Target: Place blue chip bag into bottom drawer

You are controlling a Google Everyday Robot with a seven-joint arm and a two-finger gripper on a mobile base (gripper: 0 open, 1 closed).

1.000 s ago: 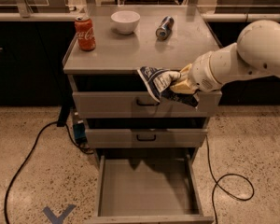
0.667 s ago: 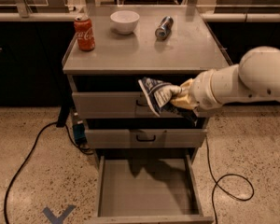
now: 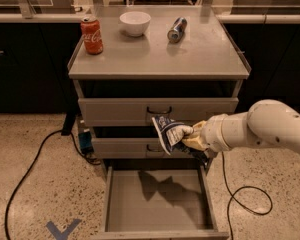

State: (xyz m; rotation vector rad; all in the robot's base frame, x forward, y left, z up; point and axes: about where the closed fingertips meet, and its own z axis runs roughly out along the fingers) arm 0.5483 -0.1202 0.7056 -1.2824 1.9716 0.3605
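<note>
Tool pinches the blue chip bag by one end, holding it in front of the middle drawer. Straight below, the bottom drawer stands pulled out, so I'd say the bag needs only lowering.

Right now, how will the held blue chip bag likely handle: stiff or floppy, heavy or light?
Probably floppy: the blue chip bag looks crumpled where the gripper, above the open bottom drawer, pinches one end. Likely light, since that pinch alone carries it. Released, it should settle rather than roll.
</note>
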